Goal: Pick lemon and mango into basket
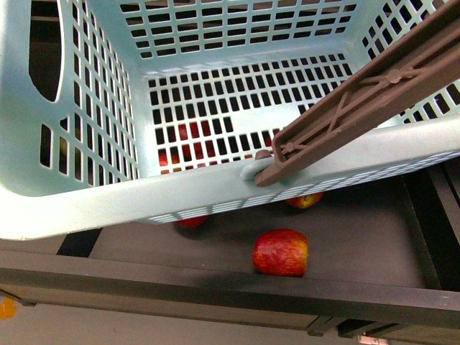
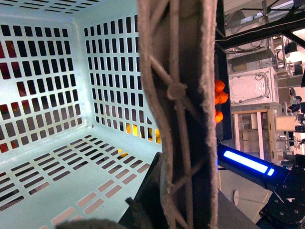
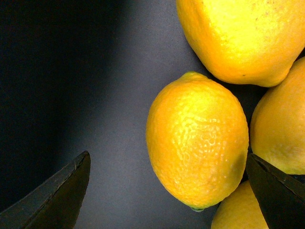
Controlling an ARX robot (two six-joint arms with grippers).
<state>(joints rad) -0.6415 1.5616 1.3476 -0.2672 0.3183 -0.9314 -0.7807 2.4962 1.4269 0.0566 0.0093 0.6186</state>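
Lemon [image 3: 198, 152] is lying on a dark surface [image 3: 95, 95] between the fingers [image 3: 62, 195] of your right hand [image 3: 169, 191], which are standing wide apart, with more yellow fruit [image 3: 243, 38] pressing against it. Your basket [image 1: 86, 194] is tilting close to the front camera, brown handle [image 1: 374, 93] resting across its near rim, a red apple [image 1: 280, 253] lying below. Left hand: I cannot tell how it is standing; that handle is filling its view.
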